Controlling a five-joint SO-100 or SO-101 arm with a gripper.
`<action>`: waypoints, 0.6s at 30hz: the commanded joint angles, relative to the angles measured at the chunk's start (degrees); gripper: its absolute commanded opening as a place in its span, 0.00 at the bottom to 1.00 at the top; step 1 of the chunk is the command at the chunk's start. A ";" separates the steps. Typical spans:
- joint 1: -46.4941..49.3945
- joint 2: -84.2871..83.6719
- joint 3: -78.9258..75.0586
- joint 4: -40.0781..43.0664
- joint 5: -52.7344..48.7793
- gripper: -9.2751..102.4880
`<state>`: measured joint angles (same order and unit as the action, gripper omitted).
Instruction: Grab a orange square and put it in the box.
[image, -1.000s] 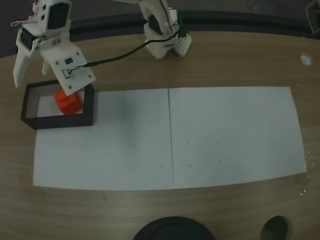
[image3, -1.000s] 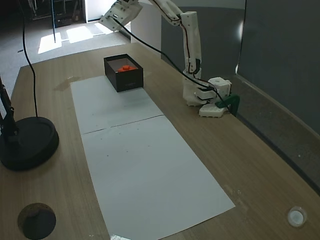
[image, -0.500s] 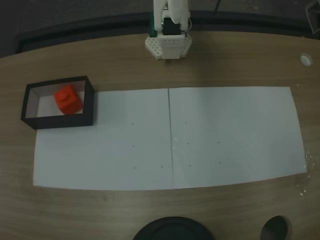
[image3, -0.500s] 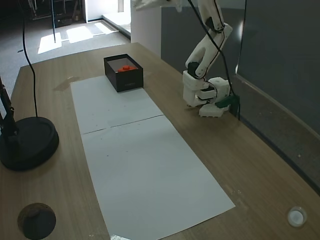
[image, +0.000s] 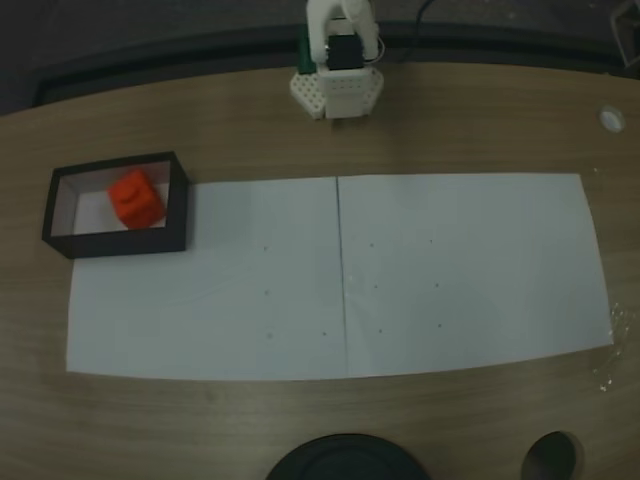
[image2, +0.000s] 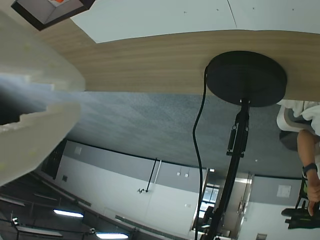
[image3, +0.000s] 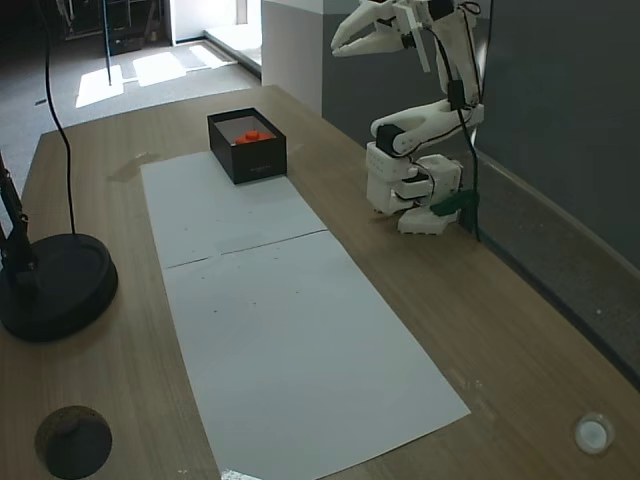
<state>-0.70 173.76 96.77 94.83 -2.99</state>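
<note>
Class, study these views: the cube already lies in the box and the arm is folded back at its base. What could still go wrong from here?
1. The orange cube sits near one end of the box, whose walls are low; a knock to the table might tip it out.
2. The claw hangs high above the table with its cable hanging beside the folded arm; a fresh swing could snag it.

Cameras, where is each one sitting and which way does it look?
A fixed view: above the table, looking down on the box, orange square and arm base.
Another fixed view: at the table's end, looking along the paper at the folded arm, gripper raised.
Wrist view: on the arm, tilted, facing the lamp stand; one white finger shows.
All three share the box.
</note>
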 joint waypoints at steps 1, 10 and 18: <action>0.00 6.15 6.68 -4.13 -0.18 0.08; 0.00 20.39 20.83 -15.12 -0.18 0.08; 0.09 21.62 28.92 -23.29 0.35 0.08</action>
<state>-0.88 195.47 124.10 74.53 -2.99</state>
